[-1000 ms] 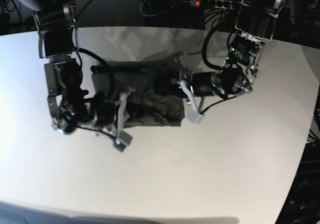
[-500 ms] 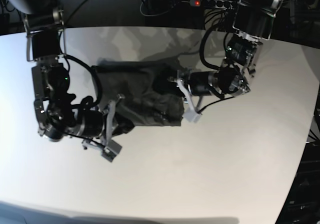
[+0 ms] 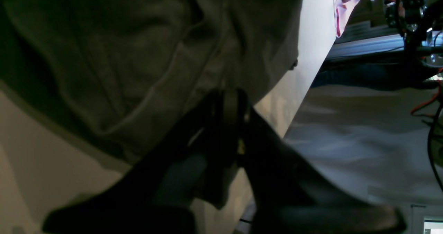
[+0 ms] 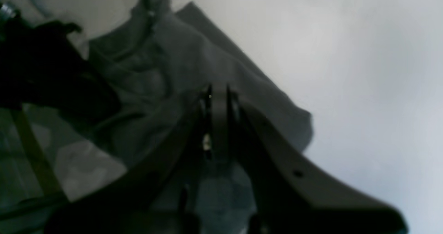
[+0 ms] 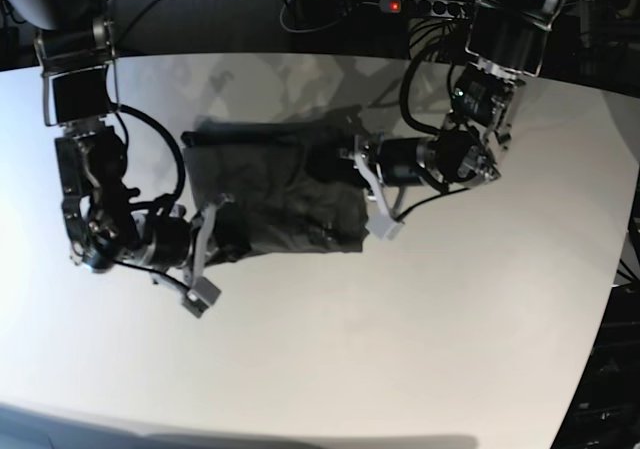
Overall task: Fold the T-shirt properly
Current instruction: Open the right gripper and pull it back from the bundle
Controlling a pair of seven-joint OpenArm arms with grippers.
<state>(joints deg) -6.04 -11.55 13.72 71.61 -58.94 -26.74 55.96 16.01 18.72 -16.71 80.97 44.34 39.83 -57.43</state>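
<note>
White desk (image 5: 420, 349) takes up pretty much the whole base view, with cables and a power strip (image 5: 420, 6) in the dark strip behind it. On the desk sits the T-shirt (image 5: 290, 194), dark grey, bunched into a rough rectangle toward the back middle, between the two arms.

Right pincer (image 4: 218, 95) is clamped fully together at the shirt's near-left edge, and from its wrist view a fold of grey cloth sits right at the tips, so it looks like it's pinching fabric, though that view is blurry enough that I wouldn't swear to it. Left pincer (image 3: 230, 99) is also closed tight, tips right against the shirt's hem on the other side; looks pinched on it too.

Handling-wise: thin, floppy, wrinkly fabric, basically weightless, no stiffness at all. It'll sag and drag wherever it isn't held, and layers could get grabbed together. Best holds are the hems and corners, where the seam gives a thicker ridge to bite.
</note>
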